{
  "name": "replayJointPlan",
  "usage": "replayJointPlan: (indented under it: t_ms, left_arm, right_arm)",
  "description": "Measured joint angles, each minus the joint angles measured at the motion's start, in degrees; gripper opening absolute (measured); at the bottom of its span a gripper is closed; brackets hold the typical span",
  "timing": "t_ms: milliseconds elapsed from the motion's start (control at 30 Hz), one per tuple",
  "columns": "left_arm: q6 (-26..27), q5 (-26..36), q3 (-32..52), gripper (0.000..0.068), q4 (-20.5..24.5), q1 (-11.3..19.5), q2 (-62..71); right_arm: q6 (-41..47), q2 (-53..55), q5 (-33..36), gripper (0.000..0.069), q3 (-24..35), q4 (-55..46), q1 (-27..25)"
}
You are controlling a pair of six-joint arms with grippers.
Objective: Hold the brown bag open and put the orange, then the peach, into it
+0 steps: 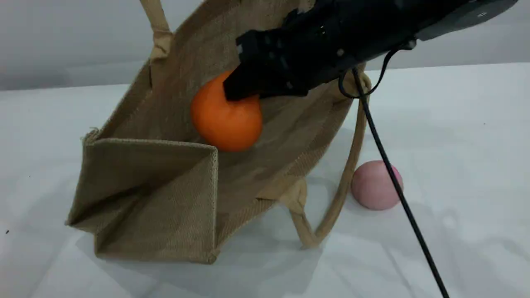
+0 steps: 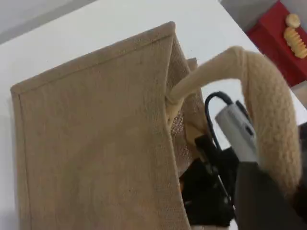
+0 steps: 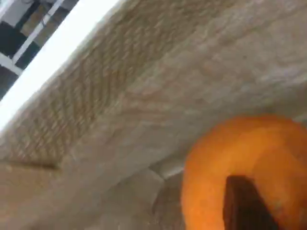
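Note:
The brown bag (image 1: 165, 186) lies on its side with its mouth held up and open. Its upper handle (image 1: 159, 29) runs off the top edge. In the left wrist view that padded handle (image 2: 268, 110) loops over my left gripper (image 2: 273, 203), which is shut on it. My right gripper (image 1: 244, 89) reaches into the mouth, its fingers on top of the orange (image 1: 225, 120), which is inside the bag. One dark fingertip (image 3: 244, 206) lies against the orange (image 3: 230, 153), and the gap between the jaws is hidden. The peach (image 1: 374, 185) rests on the table to the bag's right.
The bag's lower handle (image 1: 343, 182) droops onto the white table (image 1: 455, 145) beside the peach. A black cable (image 1: 397, 186) hangs from the right arm across the peach. A red box (image 2: 278, 33) sits beyond the table's edge.

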Motion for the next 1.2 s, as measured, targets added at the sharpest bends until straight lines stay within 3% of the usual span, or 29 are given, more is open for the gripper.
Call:
replayJointPlan:
  t_ms: [200,367,667,933,1200]
  left_arm:
    - [-0.06,0.0,0.0,0.0083,0.0,0.0,0.0]
    - [-0.11,0.06,0.0,0.0083,0.0,0.0,0.0]
    - [-0.11,0.06,0.0,0.0083,0.0,0.0,0.0]
    - [-0.05,0.06,0.0,0.0083,0.0,0.0,0.0]
    - [-0.1,0.01,0.0,0.0083,0.0,0.0,0.0]
  right_arm:
    - [-2.07,0.0,-0.28,0.0363,0.0,0.17,2.63]
    - [-2.07,-0.19,-0.71,0.0468,0.0,0.15,2.66]
    - [-0.18,-6.46,-4.51,0.0481,0.0,-2.16,2.19]
    - [20.37,-15.28,-0.99,0.0481,0.05,-27.12,-2.24]
    - [37.05,-20.21,5.8,0.0462,0.05,-47.35,-11.7]
